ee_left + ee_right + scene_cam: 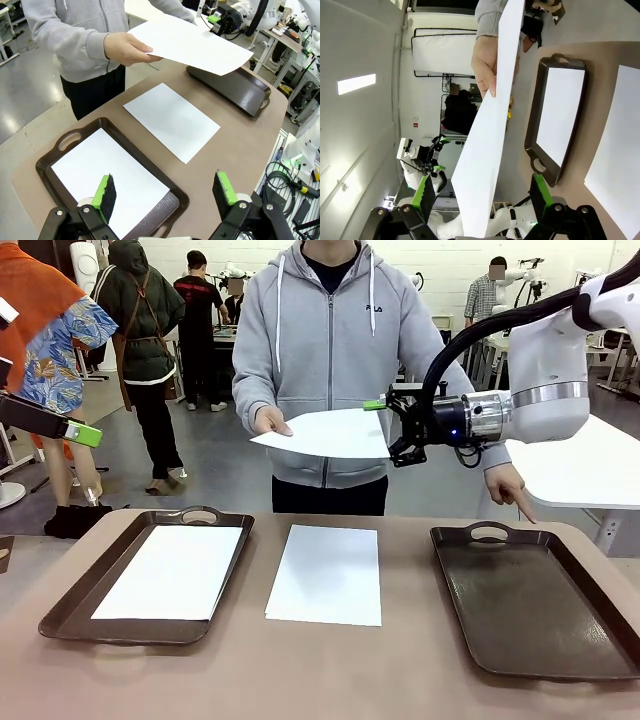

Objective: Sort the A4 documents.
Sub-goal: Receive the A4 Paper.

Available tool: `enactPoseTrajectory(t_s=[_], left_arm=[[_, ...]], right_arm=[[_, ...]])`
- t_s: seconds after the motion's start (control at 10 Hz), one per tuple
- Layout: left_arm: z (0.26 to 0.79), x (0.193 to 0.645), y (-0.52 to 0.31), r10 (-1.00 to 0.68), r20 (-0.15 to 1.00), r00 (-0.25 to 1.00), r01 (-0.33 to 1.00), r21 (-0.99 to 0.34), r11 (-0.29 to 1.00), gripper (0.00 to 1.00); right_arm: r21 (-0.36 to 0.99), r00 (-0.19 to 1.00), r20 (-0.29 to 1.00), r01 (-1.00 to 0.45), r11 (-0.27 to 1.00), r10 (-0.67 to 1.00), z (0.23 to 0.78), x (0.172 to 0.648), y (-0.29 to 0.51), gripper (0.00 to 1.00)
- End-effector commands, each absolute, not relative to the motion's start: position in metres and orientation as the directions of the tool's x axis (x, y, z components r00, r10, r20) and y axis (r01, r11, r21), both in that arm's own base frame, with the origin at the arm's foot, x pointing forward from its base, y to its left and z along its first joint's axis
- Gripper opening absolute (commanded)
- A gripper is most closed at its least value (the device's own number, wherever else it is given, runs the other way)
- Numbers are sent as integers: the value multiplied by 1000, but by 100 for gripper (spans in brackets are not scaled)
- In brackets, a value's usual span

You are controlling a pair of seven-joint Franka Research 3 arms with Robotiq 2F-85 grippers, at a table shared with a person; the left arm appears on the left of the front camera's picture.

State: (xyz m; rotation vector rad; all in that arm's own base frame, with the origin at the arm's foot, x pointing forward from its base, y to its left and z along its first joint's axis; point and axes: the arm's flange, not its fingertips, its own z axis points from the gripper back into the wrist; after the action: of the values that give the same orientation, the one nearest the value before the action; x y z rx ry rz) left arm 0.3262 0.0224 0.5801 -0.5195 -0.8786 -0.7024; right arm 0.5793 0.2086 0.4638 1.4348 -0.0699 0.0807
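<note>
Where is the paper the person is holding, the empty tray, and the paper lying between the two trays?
held paper (325, 433), front view, middle of the sheet.
empty tray (540, 610), front view, its bare floor.
paper between the trays (325, 575), front view, middle of the sheet.

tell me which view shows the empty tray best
The front view: the empty tray lies near, its bare floor unobstructed. The left wrist view shows it farther off, partly behind the held sheet. The right wrist view faces the other tray.
</note>
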Motion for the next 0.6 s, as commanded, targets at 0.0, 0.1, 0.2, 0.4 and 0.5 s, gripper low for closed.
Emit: enactPoseTrajectory(t_s=[0.0, 0.1, 0.2, 0.4, 0.5], left_arm=[[580, 327, 22, -337, 832, 441, 741, -126, 660, 100], [580, 327, 22, -337, 832, 441, 741, -126, 660, 100], [580, 327, 22, -337, 832, 441, 741, -126, 660, 100], [580, 327, 22, -337, 832, 441, 741, -126, 660, 100], [580, 327, 22, -337, 832, 441, 741, -126, 660, 100]], right_arm=[[994, 998, 62, -61, 88, -7, 465, 588, 217, 100], [996, 999, 43, -42, 76, -4, 465, 587, 218, 100], [997, 999, 32, -31, 69, -7, 465, 587, 218, 100], [999, 1000, 12, -12, 46, -2, 461, 586, 222, 100], [999, 1000, 10, -10, 44, 0, 461, 586, 223, 100]])
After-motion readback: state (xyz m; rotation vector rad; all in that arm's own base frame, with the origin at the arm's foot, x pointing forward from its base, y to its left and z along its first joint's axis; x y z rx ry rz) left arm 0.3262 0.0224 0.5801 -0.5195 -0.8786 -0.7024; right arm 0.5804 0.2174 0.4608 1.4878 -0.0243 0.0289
